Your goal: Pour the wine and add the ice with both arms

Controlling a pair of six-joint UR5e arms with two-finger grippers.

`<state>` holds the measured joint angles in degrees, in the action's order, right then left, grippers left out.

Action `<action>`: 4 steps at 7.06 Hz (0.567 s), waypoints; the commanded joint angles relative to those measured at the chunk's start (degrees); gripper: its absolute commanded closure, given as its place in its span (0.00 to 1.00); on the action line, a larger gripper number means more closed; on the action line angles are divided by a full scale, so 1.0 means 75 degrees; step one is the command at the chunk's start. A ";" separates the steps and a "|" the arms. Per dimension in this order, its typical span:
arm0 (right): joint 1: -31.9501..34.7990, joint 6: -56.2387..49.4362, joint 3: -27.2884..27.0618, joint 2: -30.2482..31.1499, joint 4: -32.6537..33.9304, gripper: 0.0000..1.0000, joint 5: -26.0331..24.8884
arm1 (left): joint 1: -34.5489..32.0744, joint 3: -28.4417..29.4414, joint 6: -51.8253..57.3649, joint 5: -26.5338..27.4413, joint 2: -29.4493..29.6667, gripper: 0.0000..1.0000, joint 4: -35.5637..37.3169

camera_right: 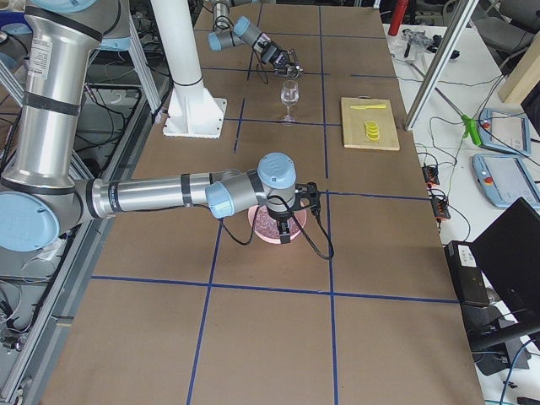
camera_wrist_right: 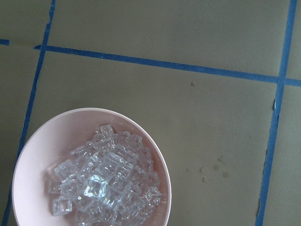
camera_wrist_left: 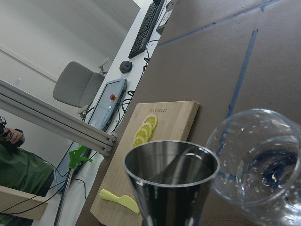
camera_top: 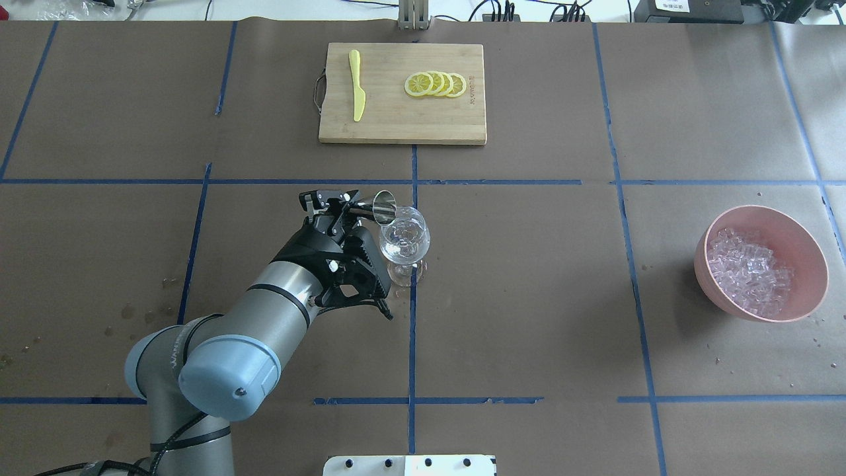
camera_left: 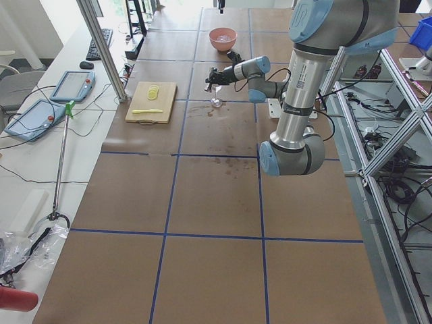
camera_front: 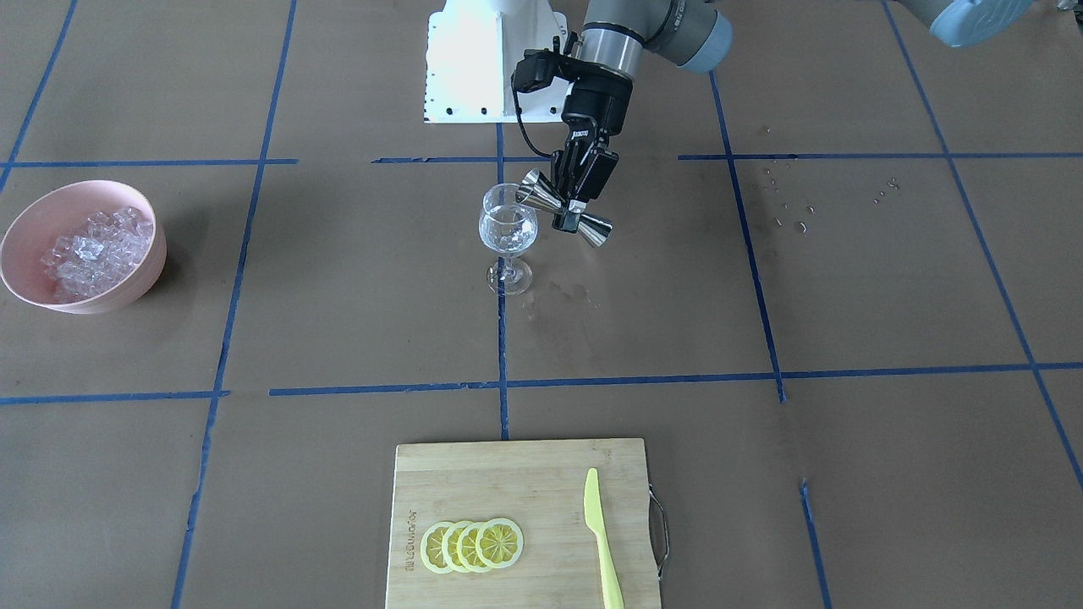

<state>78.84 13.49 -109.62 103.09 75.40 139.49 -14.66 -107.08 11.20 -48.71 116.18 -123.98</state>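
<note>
My left gripper (camera_front: 572, 201) is shut on the waist of a steel jigger (camera_front: 563, 211), which it holds tipped with one mouth against the rim of a stemmed wine glass (camera_front: 508, 233). A small amount of clear wine (camera_wrist_left: 270, 174) lies at the bottom of the glass. The jigger cup (camera_wrist_left: 171, 165) looks empty inside. Ice (camera_wrist_right: 106, 183) fills a pink bowl (camera_wrist_right: 56, 132) at the table's far side. The right gripper (camera_right: 283, 229) hangs over that bowl, and I cannot tell whether it is open or shut. The right wrist view shows no fingers.
A wooden cutting board (camera_top: 456, 125) lies in front of the glass, carrying lemon slices (camera_top: 436, 84) and a yellow knife (camera_top: 357, 92). Water drops (camera_front: 787, 203) speckle the brown table. The white pedestal (camera_front: 474, 68) stands behind the glass.
</note>
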 commanded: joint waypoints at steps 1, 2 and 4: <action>0.0000 0.0006 0.0002 0.0001 -0.0010 0.00 0.0011 | -0.0002 -0.0008 0.0625 0.0014 0.0293 1.00 0.0740; 0.0000 0.0006 0.0002 0.0001 -0.0010 0.00 0.0011 | -0.0037 -0.0066 0.1196 0.0026 0.0341 1.00 0.0884; 0.0000 0.0006 0.0002 0.0001 -0.0010 0.00 0.0023 | -0.0095 -0.0230 0.1389 0.0014 0.0400 1.00 0.1468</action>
<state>78.84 13.54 -109.60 103.10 75.32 139.62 -15.10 -107.99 20.51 -48.58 118.79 -115.77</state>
